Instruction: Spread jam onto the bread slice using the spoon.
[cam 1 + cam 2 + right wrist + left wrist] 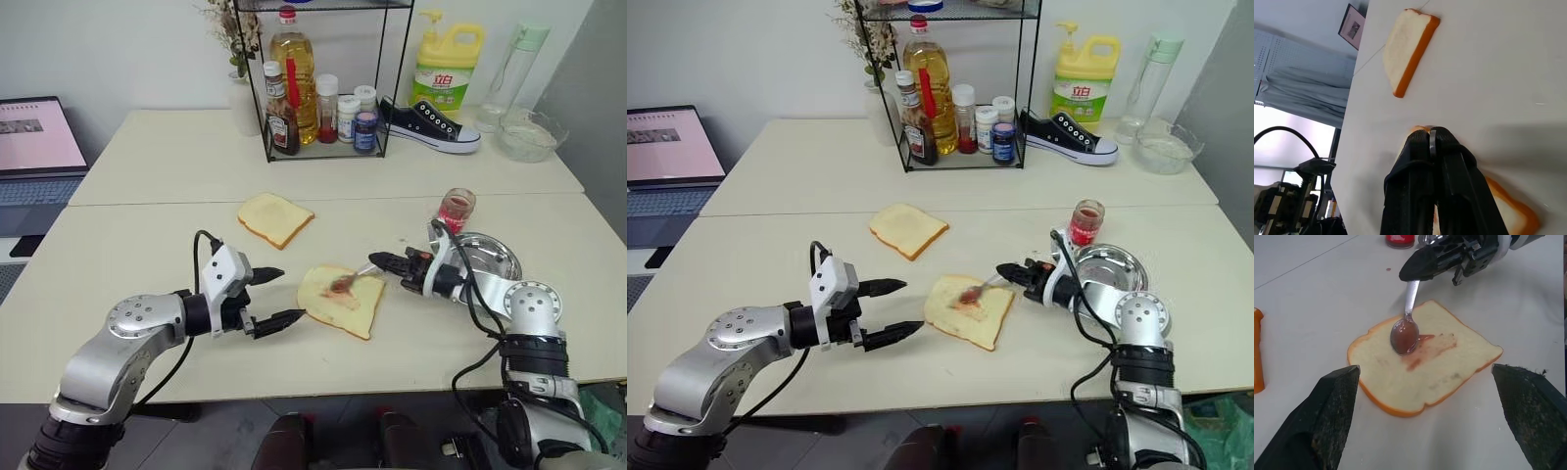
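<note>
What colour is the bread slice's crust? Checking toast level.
Orange-tan crust on the bread slice; clearest in the left wrist view.

Two red Chinese characters — possibly "立白" — on the yellow detergent jug's (447, 61) green label.

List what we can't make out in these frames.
- Right wrist view: the right gripper fingers hide the spoon bowl and most of the bread slice.
- Left wrist view: the jam jar is cut off by the edge.
- Eye views: the bottle labels in the wire rack are too small to read; the laptop is cut off at the edge.
</note>
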`<state>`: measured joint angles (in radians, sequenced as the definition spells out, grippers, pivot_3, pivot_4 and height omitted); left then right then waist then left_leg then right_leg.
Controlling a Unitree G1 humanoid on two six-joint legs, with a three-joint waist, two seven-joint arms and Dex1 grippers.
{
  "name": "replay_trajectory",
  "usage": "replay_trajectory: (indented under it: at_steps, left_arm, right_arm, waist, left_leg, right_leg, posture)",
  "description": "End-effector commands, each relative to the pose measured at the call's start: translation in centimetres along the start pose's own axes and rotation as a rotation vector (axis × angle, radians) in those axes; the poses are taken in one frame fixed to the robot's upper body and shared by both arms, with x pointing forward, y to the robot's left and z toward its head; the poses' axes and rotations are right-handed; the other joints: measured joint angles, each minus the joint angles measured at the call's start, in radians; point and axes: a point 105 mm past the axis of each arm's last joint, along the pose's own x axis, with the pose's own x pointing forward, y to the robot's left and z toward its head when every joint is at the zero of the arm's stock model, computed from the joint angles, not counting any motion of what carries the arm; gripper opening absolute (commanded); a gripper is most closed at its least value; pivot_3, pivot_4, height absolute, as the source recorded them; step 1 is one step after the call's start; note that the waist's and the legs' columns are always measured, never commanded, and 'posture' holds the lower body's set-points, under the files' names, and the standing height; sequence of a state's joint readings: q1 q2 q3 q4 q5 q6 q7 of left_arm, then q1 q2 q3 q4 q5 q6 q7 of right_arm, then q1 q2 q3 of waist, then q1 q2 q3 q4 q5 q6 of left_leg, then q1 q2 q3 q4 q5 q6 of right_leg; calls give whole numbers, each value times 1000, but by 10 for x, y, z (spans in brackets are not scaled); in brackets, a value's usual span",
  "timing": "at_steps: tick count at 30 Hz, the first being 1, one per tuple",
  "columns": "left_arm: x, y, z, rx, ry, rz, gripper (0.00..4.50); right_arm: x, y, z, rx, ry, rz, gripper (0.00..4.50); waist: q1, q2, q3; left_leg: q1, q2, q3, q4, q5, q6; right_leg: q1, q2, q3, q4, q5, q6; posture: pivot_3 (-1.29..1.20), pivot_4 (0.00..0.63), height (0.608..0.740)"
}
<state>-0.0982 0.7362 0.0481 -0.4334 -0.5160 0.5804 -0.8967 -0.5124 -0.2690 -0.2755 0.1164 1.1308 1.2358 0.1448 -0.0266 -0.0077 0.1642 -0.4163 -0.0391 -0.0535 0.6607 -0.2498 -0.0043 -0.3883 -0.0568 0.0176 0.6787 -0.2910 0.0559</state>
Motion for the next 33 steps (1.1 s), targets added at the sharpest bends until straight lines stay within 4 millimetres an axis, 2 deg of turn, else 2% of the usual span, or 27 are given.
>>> replay_trajectory:
  at_steps: [1, 4, 10, 14, 18, 24, 30, 33]
  left_arm:
    - [-2, 0, 7, 37, -14, 0, 4500]
    - [1, 0, 7, 36, -18, -6, 4500]
    - [2, 1, 7, 41, -21, -11, 4500]
    - [2, 1, 8, 43, -22, -11, 4500]
    - [2, -1, 8, 43, -22, -12, 4500]
    - [-1, -3, 7, 42, -15, -16, 4500]
    - [-2, -3, 7, 42, -13, -16, 4500]
    - [-2, -4, 6, 41, -12, -18, 4500]
  right_arm:
    - [-15, 0, 3, -21, -5, -6, 51]
    - [-33, 3, 2, -31, 6, 9, 51]
    - [-42, 16, 2, -44, 16, 57, 51]
    - [-32, 27, 9, -35, -9, 101, 51]
    - [-4, 38, 8, -25, -2, 136, 51]
    - [21, 35, 0, -32, 36, 118, 51]
    - [19, 20, -4, -70, 71, 63, 51]
    - [5, 14, -3, -78, 82, 55, 51]
  waist:
    - [0, 0, 0]
    - [1, 0, 0]
    - [-2, 0, 0]
    - [-3, 0, 0]
    - [-5, 0, 0]
    - [-1, 0, 0]
    - [-1, 0, 0]
    - [-1, 0, 0]
  left_leg:
    - [0, 0, 0, 0, 0, 0]
    - [0, 0, 0, 0, 0, 0]
    - [0, 1, 0, 0, 0, 0]
    - [0, 1, 0, 0, 0, 0]
    - [0, 1, 0, 0, 0, 0]
    - [0, 0, 0, 0, 0, 0]
    - [0, 0, 0, 0, 0, 0]
    - [0, 0, 0, 0, 0, 0]
  right_leg:
    - [0, 0, 0, 0, 0, 0]
    - [0, 0, 0, 0, 0, 0]
    - [0, 0, 0, 0, 0, 0]
    - [0, 0, 0, 0, 0, 0]
    - [0, 1, 0, 0, 0, 0]
    - [0, 0, 0, 0, 0, 0]
    - [0, 0, 0, 0, 0, 0]
    - [0, 0, 0, 0, 0, 0]
  posture:
    - [0, 150, 740]
    - [0, 150, 740]
    - [0, 150, 740]
    - [0, 150, 740]
    - [0, 150, 740]
    - [0, 150, 740]
    - [0, 150, 740]
    - [0, 150, 740]
